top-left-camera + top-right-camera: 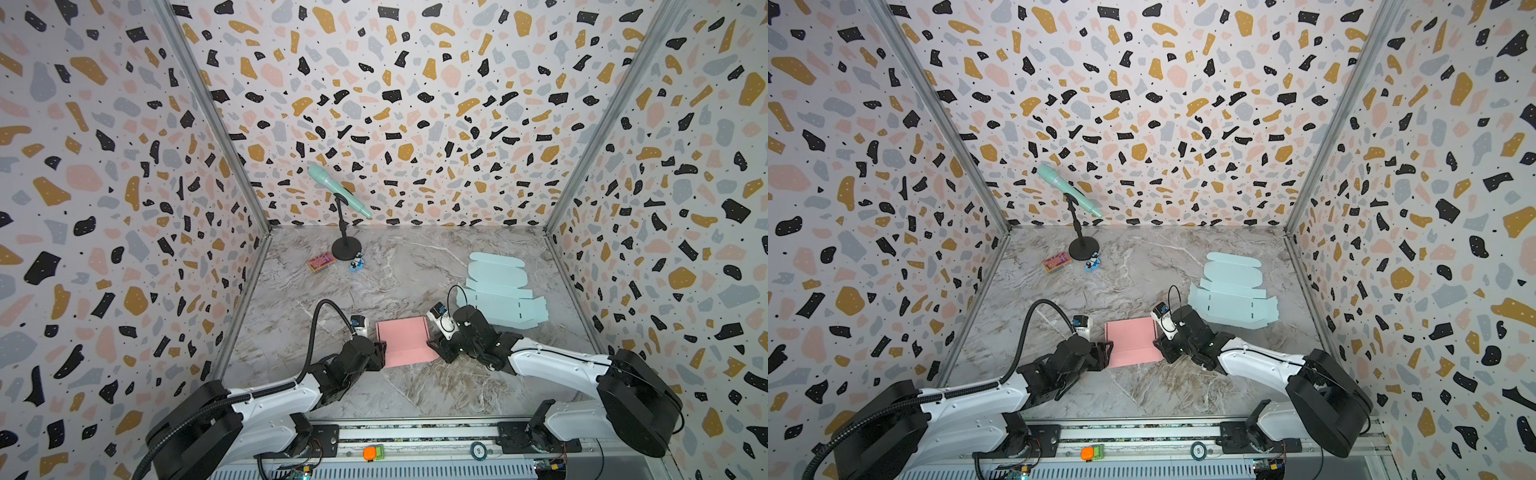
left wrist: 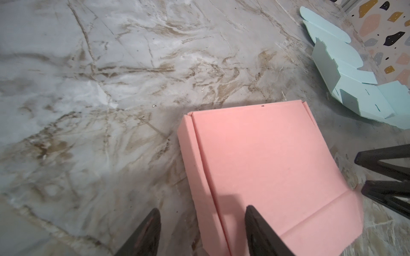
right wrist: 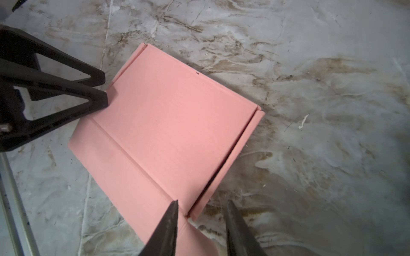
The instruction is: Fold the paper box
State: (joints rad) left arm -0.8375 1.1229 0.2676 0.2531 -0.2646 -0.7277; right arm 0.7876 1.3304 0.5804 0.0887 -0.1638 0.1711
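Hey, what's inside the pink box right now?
Nothing inside shows. The pink box sits on the table with its lid folded down over the top, so whatever it may hold is covered.

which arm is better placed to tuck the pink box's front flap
Probably right: the right gripper hangs open over one end of the front flap at a near corner of the pink box; the left gripper straddles the left side wall.
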